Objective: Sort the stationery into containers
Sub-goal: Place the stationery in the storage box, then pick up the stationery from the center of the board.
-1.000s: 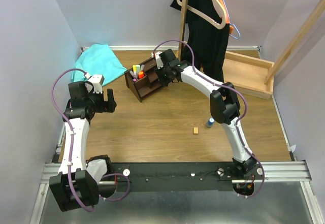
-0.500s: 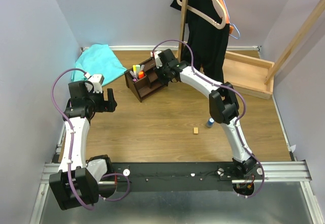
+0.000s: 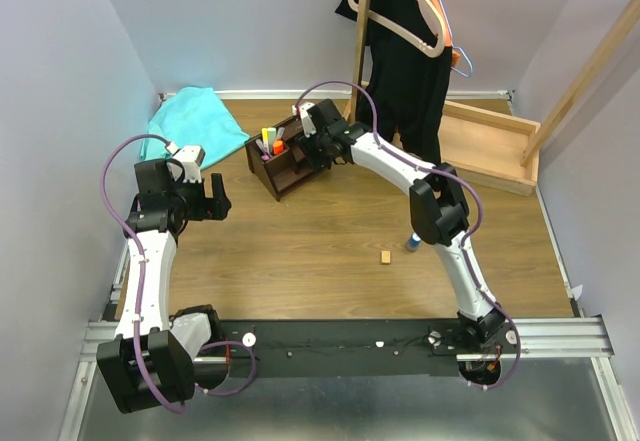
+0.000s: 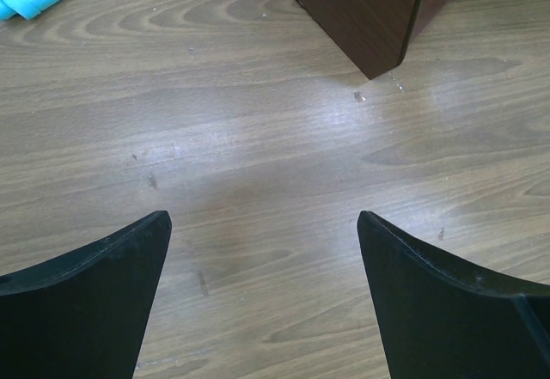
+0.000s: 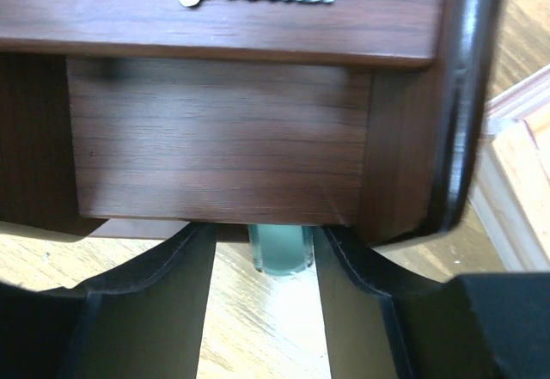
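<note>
Right wrist view is showing the right gripper (image 5: 265, 237) opening around a pale green marker (image 5: 279, 252). The marker is sitting between the two fingers, just beside the wall of the dark brown desk organizer (image 5: 215, 147). Only the near end of the marker is showing, so I cannot tell if its far end is already entering a slot. In the top external view the right arm is reaching far over the table (image 3: 300, 251) and the gripper is hanging at the organizer, where yellow and orange markers (image 3: 269, 141) are standing in one compartment.

I am judging that the step in hand is putting this marker into a slot. To do it well, the gripper should be holding the marker upright and centred over the opening. It should be going down slowly and opening only when the marker is resting inside. Pushing against the wooden wall is risking a slide of the organizer.

The left gripper (image 4: 260, 224) is standing wide apart and holding nothing, well above the table near the organizer's corner. The tan block (image 3: 385, 257) and the blue cylinder (image 3: 413, 242) are lying on the table, well apart from the organizer, not yet sorted.
</note>
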Available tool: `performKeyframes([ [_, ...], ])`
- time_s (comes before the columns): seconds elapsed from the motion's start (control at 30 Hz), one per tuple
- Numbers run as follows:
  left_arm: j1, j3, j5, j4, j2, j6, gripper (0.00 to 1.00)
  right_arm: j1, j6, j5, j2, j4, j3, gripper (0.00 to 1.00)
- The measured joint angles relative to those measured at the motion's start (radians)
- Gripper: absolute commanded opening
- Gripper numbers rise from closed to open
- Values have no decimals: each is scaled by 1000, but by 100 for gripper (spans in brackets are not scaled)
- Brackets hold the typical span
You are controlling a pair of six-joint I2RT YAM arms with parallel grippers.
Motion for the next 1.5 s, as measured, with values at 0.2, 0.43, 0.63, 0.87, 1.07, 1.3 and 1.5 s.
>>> performKeyframes([
  [0.2,0,-4,10,6,0,-5,99,4,-2,5,-3,14,-13,59],
  [0.43,0,-11,16,7,-8,-11,99,8,-14,26,-68,8,-103,59],
  [0.63,0,-11,16,7,-36,-17,99,9,-26,39,-290,-15,-355,61],
  [0.87,0,-16,16,6,-81,-22,99,10,2,27,-642,-36,-782,56],
  [1.07,0,-17,16,-3,-84,-22,99,9,196,5,-761,-104,-1008,52],
  [1.3,0,-17,16,-29,-84,-21,99,7,404,-8,-766,-167,-1041,51],
  [1.5,0,-17,15,-31,-91,-22,99,6,469,-8,-764,-182,-1051,51],
])
